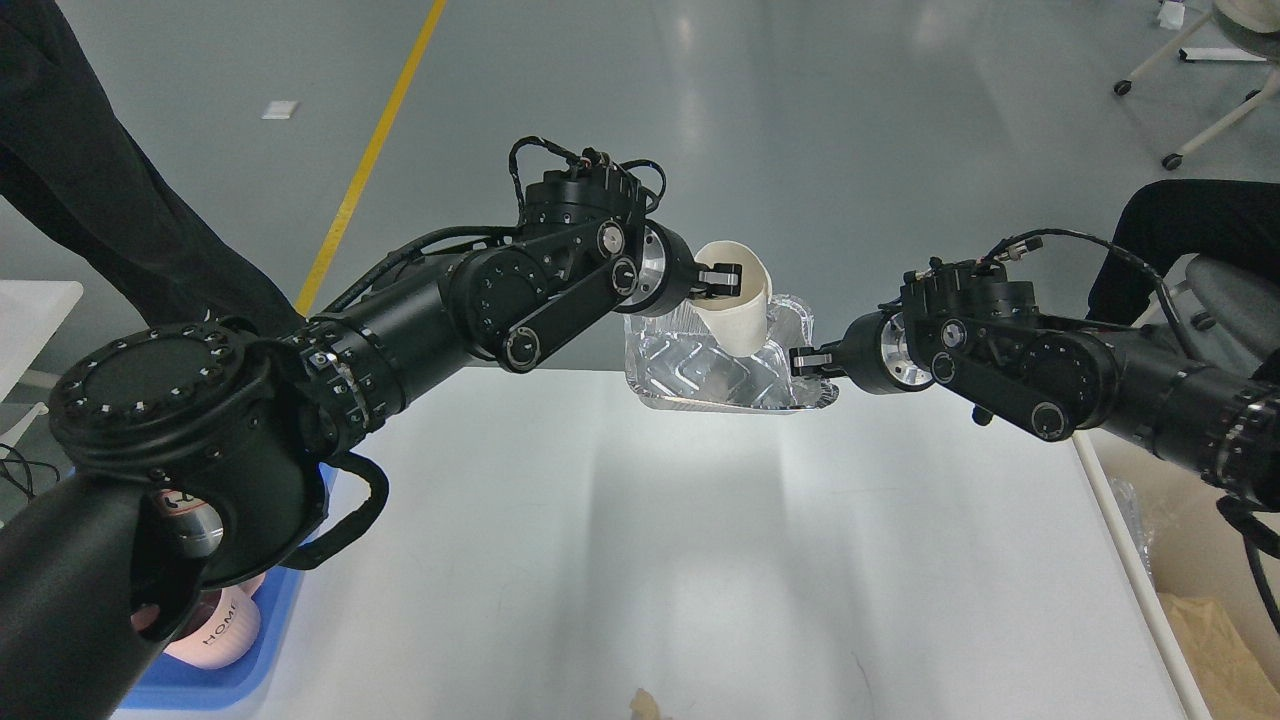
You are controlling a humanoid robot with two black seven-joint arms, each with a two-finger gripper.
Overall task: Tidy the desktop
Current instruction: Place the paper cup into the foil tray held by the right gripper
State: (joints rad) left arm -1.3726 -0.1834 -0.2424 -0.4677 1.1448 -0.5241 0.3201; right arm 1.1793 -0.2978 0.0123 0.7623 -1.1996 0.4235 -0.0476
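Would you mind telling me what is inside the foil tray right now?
A cream paper cup, held by the left claw, dips into the foil tray. The rest of the ribbed floor looks bare; under the cup is hidden.

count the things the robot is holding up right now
2. A cream paper cup pinched at its rim by the left gripper, and a foil tray held at its right edge by the right gripper, both above the desktop's far edge.

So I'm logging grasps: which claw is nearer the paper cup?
Left. The left claw is clamped on the paper cup at its rim, while the right claw sits below and to its right, gripping the foil tray edge.
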